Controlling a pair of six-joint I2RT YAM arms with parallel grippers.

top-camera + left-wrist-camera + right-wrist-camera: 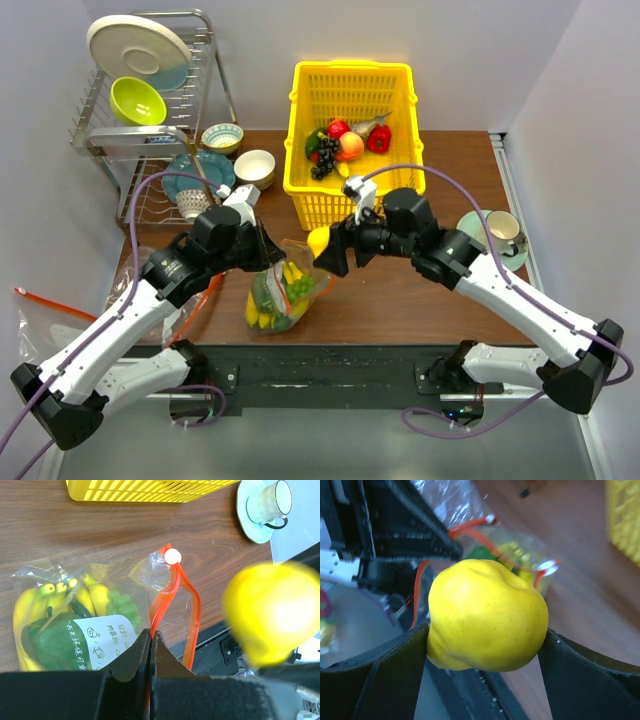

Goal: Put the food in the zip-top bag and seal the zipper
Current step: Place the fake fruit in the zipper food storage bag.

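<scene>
The left claw (150,635) is fully closed and it pinches the zipper (170,587), the orange-red strip at the mouth of the zip-top bag (150,572). The bag lies on the brown worktop (125,530), in front of the yellow basket (350,75). Inside it are the banana bunch (25,612), the green grapes (122,605) and the green vegetable piece (47,642). The right claw (484,640) stands wide and grips the yellow pear-like fruit (487,605) between its two fingers, in the air just beside the bag's mouth, near the left claw
</scene>
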